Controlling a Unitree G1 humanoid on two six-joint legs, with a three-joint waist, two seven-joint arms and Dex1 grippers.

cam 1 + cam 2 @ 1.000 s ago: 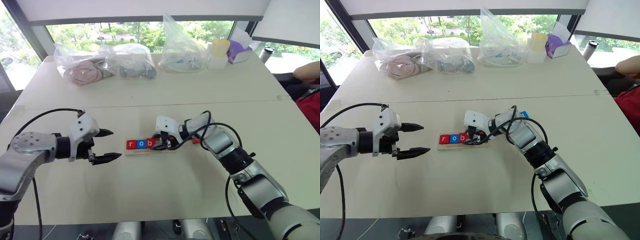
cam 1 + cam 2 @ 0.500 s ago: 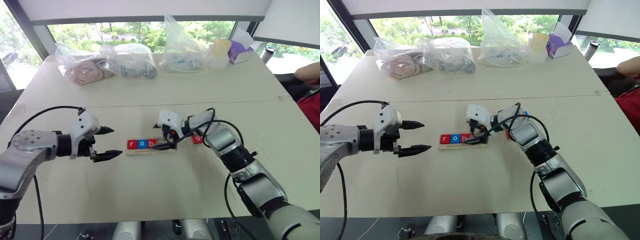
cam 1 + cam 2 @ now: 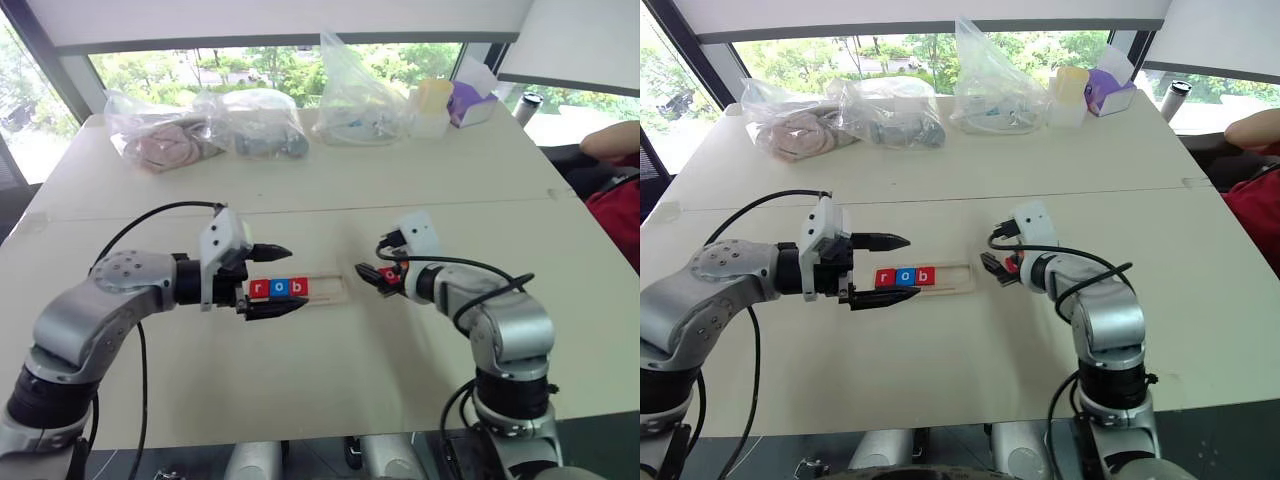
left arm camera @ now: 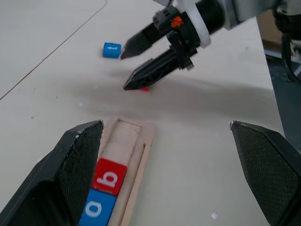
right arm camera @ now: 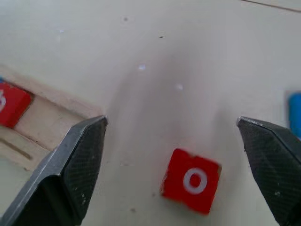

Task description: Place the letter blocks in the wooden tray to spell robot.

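While the right end effector hangs with its two black fingers spread wide and nothing between them, a small flat red square block with a white "o" lies on the pale worktop directly beneath and just ahead of its tips, flat, letter up, turned slightly askew to the fingers. That is the relation the next move seems to turn on: the right arm is much the nearer, and a short descent should bring the fingers either side of the tile. Slightly beyond it, on the far side of the right end effector, sits a small blue square block with a white "t", also loose on the worktop. Towards the left end effector, whose fingers likewise stand wide and empty, lies the long narrow pale wooden tray, its long axis running between the two end effectors. Red "r", blue "o" and red "b" fill its left part; the two slots nearest the right end effector are vacant.
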